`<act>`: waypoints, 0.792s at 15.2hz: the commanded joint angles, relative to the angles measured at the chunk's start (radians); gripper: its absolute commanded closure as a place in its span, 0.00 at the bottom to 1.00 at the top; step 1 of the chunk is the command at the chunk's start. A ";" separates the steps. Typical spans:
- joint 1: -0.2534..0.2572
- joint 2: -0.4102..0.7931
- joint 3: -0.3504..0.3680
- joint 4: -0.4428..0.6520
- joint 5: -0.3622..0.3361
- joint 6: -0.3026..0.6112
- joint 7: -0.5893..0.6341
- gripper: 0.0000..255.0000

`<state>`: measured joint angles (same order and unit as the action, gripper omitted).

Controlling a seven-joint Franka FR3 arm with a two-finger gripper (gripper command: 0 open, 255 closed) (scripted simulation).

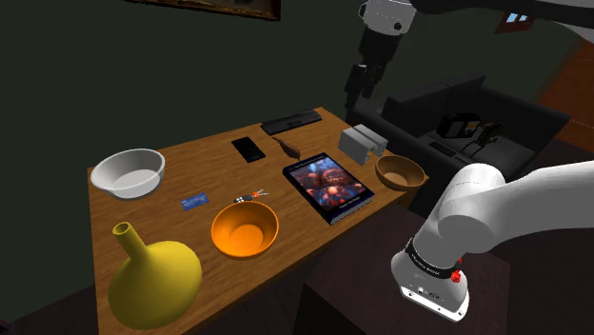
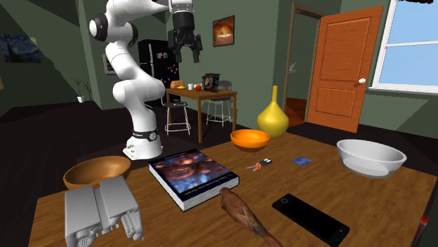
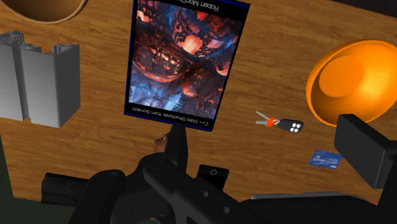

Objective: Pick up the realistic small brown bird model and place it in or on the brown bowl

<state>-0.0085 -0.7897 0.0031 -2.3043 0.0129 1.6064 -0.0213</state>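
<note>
The small brown bird model (image 1: 287, 147) (image 2: 246, 214) lies on the wooden table between the black phone (image 1: 248, 148) and the book (image 1: 328, 187). The brown bowl (image 1: 400, 172) (image 2: 95, 170) (image 3: 44, 7) stands empty at the table edge nearest the stand, past the book and a grey block (image 1: 363, 143). My gripper (image 1: 358, 92) (image 2: 185, 46) (image 3: 270, 153) hangs open high above the table, over the side nearer me, holding nothing. In the wrist view a bit of the bird (image 3: 158, 144) peeks out beside one finger (image 3: 177, 143).
An orange bowl (image 1: 245, 228), a set of keys (image 1: 250, 197), a blue card (image 1: 194, 201), a white bowl (image 1: 128, 172) and a tall yellow vase (image 1: 152, 281) stand toward the shoulder view's left. A black remote (image 1: 290, 122) lies at the far edge. A dark sofa (image 1: 476, 114) sits beyond.
</note>
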 commanded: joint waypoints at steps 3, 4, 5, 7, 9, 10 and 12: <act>-0.005 0.064 -0.008 0.002 -0.008 0.048 -0.007 0.00; -0.008 0.097 -0.011 0.005 -0.012 0.072 -0.011 0.00; -0.011 0.131 -0.015 0.009 -0.016 0.095 -0.014 0.00; -0.016 0.201 -0.022 0.022 -0.023 0.138 -0.020 0.00; -0.021 0.273 -0.030 0.039 -0.030 0.179 -0.026 0.00; -0.023 0.309 -0.034 0.049 -0.033 0.199 -0.029 0.00; -0.028 0.383 -0.041 0.074 -0.038 0.235 -0.034 0.00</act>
<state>-0.0342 -0.4392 -0.0341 -2.2440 -0.0220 1.8283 -0.0530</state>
